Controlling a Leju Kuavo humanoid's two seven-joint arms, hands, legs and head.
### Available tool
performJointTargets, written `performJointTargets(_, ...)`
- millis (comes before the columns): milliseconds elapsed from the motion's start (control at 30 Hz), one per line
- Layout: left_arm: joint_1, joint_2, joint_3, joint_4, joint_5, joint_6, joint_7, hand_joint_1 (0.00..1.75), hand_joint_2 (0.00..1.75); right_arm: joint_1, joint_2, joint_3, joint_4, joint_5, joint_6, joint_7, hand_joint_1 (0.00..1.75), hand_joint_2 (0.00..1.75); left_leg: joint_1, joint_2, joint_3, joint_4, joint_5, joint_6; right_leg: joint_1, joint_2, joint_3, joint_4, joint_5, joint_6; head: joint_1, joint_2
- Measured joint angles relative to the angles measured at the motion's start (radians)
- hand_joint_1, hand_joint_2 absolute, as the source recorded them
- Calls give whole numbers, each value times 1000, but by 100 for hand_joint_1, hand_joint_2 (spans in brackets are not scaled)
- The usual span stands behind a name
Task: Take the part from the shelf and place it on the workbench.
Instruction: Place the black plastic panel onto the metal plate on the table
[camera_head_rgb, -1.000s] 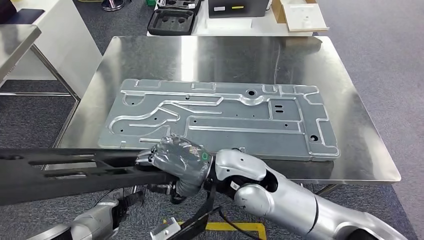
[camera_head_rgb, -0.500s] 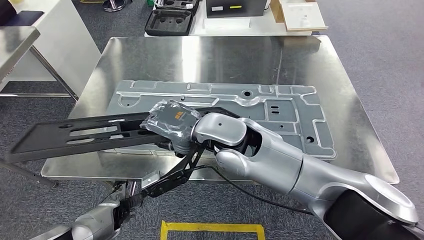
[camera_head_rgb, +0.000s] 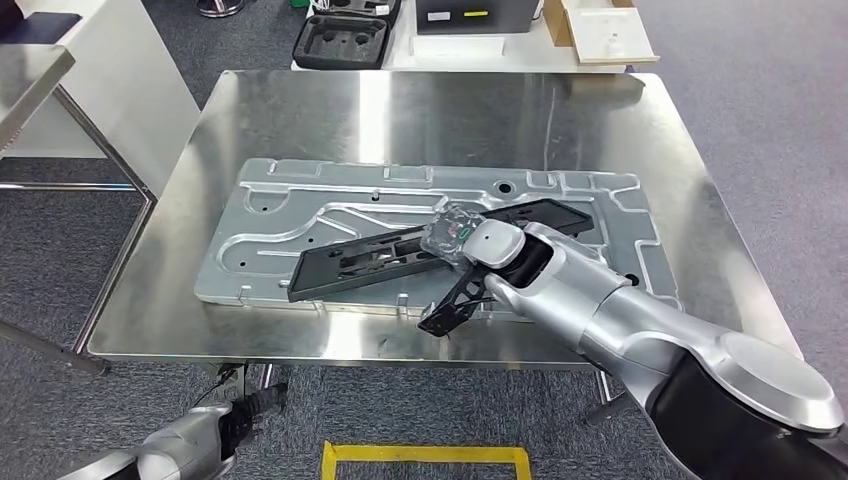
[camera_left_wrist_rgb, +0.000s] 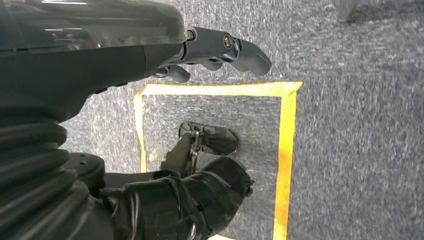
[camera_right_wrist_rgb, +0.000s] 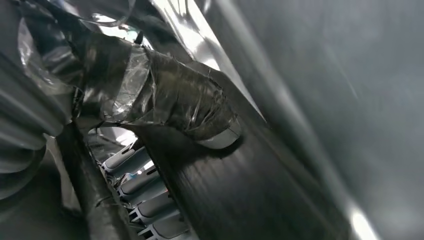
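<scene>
The part is a long flat black panel (camera_head_rgb: 380, 256) with slots, lying slanted across the grey metal plate (camera_head_rgb: 300, 215) on the steel workbench (camera_head_rgb: 420, 110). My right hand (camera_head_rgb: 452, 236), wrapped in clear film, grips the panel near its middle; in the right wrist view its thumb (camera_right_wrist_rgb: 170, 100) presses on the panel's (camera_right_wrist_rgb: 240, 190) dark face and the fingers (camera_right_wrist_rgb: 145, 210) curl under it. My left hand (camera_head_rgb: 245, 412) hangs below the bench's front edge, and in the left wrist view the left hand's fingers (camera_left_wrist_rgb: 225, 47) are apart over the carpet with nothing in them.
A yellow tape square (camera_head_rgb: 425, 455) marks the carpet in front of the bench. Behind the bench stand a black moulded tray (camera_head_rgb: 338, 42), a dark box (camera_head_rgb: 470, 15) and a cardboard piece (camera_head_rgb: 600, 30). A white table (camera_head_rgb: 90, 70) is at the left.
My right arm has carried the black panel from below and left of the bench's front edge up and forward, over the grey plate. The left hand still hangs low.
</scene>
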Motion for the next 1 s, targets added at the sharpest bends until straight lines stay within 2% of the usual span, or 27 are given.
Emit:
performJointTargets(33, -1, 0, -1, 0, 1, 3, -3, 0, 175, 0, -9, 3, 16, 2, 0, 4, 87, 87, 1, 1, 4, -3, 1, 7, 0, 0, -9, 22, -14, 5, 1, 0)
performJointTargets(100, -5, -3, -1, 0, -4, 16, -12, 0, 175, 1, -28, 7, 41, 5, 1, 16, 0, 0, 0, 2, 8, -7, 3, 20, 0, -1, -56, 124, -65, 10, 1, 0)
performJointTargets(167, -5, -6, -2, 0, -15, 29, -18, 0, 175, 5, -47, 10, 61, 11, 8, 30, 0, 0, -3, -1, 9, -6, 2, 28, 1, -2, -115, 244, -109, 10, 1, 0)
performJointTargets(200, -3, -7, -3, 0, -19, 33, -20, 0, 175, 7, -57, 12, 70, 14, 15, 37, 0, 0, -4, -3, 9, -6, 2, 30, 1, -2, -126, 265, -108, 9, 1, 0)
performJointTargets(233, -1, -8, -3, 0, -22, 34, -23, 0, 175, 7, -66, 13, 77, 18, 21, 40, 0, 0, -5, -5, 9, -4, 2, 31, 1, -1, -118, 247, -90, 6, 1, 0)
performJointTargets(300, 0, -9, -3, 0, -24, 35, -26, 0, 175, 2, -78, 15, 87, 20, 31, 46, 0, 0, -7, -7, 10, -1, 1, 29, 5, -2, -55, 121, -31, -7, 2, 0)
performJointTargets(333, -1, -11, -3, 0, -24, 35, -26, 0, 175, -1, -82, 16, 90, 20, 33, 47, 0, 0, -8, -6, 10, -1, 1, 28, 8, -4, -24, 59, -10, -14, 1, 0)
performJointTargets(367, -2, -12, -3, 0, -24, 36, -26, 0, 131, -3, -85, 17, 93, 20, 35, 50, 0, 0, -10, -5, 9, 0, 0, 24, 10, -4, 0, 15, 2, -18, 0, 0)
performJointTargets(400, -3, -13, -3, 0, -24, 38, -25, 0, 87, -4, -86, 17, 95, 19, 34, 51, 0, 0, -9, -3, 9, 0, -1, 20, 13, -4, 11, -7, 5, -21, 0, 0)
performJointTargets(467, -3, -14, -4, 0, -25, 40, -18, 0, 0, -5, -89, 19, 99, 19, 34, 53, 0, 0, -9, -1, 12, -3, 0, 9, 15, -1, 17, -16, 10, -23, 0, 0)
performJointTargets(533, -1, -16, -8, 0, -28, 41, -4, 0, 0, -4, -90, 21, 102, 19, 33, 55, 0, 0, -8, -1, 9, 2, -10, -2, 10, -1, 25, -29, 17, -29, -2, 0)
performJointTargets(567, 0, -17, -11, 0, -30, 40, 3, 0, 0, -4, -90, 21, 102, 18, 31, 56, 0, 0, -8, 0, -3, 29, -29, -7, 5, -2, 29, -36, 21, -32, -4, 0)
performJointTargets(600, 2, -18, -14, 0, -31, 39, 7, 0, 0, -3, -90, 22, 103, 17, 28, 58, 0, 0, -5, 0, -24, 74, -55, -13, 3, -3, 31, -39, 23, -33, -7, 0)
performJointTargets(667, 2, -17, -18, 0, -32, 34, 13, 0, 0, -1, -90, 22, 107, 14, 20, 64, 0, 0, -1, 1, -82, 199, -109, -24, 2, -5, 31, -40, 24, -35, -10, 0)
performJointTargets(700, 2, -16, -19, 0, -32, 31, 15, 0, 0, 0, -90, 22, 110, 13, 16, 66, 0, 0, 1, 1, -101, 238, -116, -27, 2, -5, 31, -39, 24, -34, -10, 0)
performJointTargets(733, 2, -16, -19, 0, -32, 29, 16, 0, 0, 1, -91, 22, 114, 11, 12, 69, 0, 0, 2, 1, -105, 244, -104, -30, 1, -6, 31, -38, 23, -33, -11, 0)
performJointTargets(767, 2, -16, -20, 0, -32, 27, 18, 0, 0, 2, -91, 22, 116, 9, 9, 71, 0, 0, 4, 1, -90, 211, -76, -31, -1, -5, 32, -36, 22, -32, -11, 0)
performJointTargets(800, 2, -16, -20, 0, -32, 25, 18, 0, 0, 3, -91, 22, 117, 4, 5, 72, 0, 0, 6, 1, -59, 146, -38, -31, -2, -4, 33, -34, 20, -29, -11, 0)
performJointTargets(867, 0, -16, -20, 0, -31, 22, 19, 0, 0, 3, -91, 21, 119, -7, -10, 75, 0, 0, 4, 0, 1, 27, 1, -25, -2, -1, 32, -29, 17, -19, -10, 0)
performJointTargets(900, -2, -16, -20, 0, -31, 21, 19, 0, 0, 3, -91, 20, 119, -12, -21, 77, 0, 0, 2, 0, 16, -3, 5, -20, -1, 0, 29, -28, 17, -14, -10, 0)
performJointTargets(1000, -4, -16, -20, 0, -24, 21, 19, 0, 0, 3, -92, 10, 119, -26, -98, 91, 0, 0, -1, 0, 20, -13, 3, 2, -1, 4, 24, -28, 17, 4, -10, 0)
